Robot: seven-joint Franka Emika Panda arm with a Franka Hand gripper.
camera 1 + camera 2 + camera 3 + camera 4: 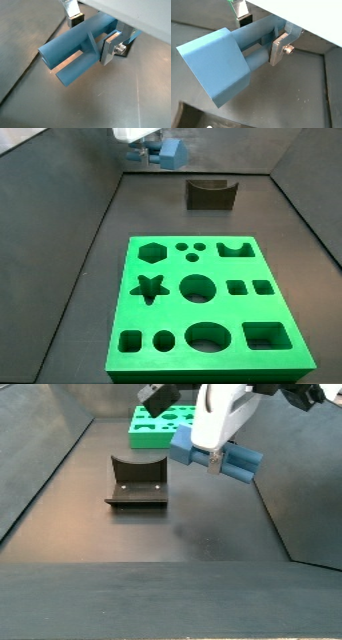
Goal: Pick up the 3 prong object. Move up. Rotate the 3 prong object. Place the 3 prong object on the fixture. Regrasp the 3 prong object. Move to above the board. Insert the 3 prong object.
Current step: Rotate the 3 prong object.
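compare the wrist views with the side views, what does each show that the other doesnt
Only the wrist views show the grasp closely: flat silver fingers with dark pads clamp the matte blue-grey plastic 3 prong object, its parallel prongs clear of the grey floor.

Only the side views show the surroundings in full: the bright green board with its cut-out holes, and the small dark brown fixture with a U-shaped notch, nothing resting on it.

Both show the gripper holding the 3 prong object in the air, off the fixture and board.

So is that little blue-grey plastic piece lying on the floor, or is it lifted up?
Lifted. The gripper is shut on the blue-grey three-pronged plastic piece, holding it clear of the floor beside the dark fixture.
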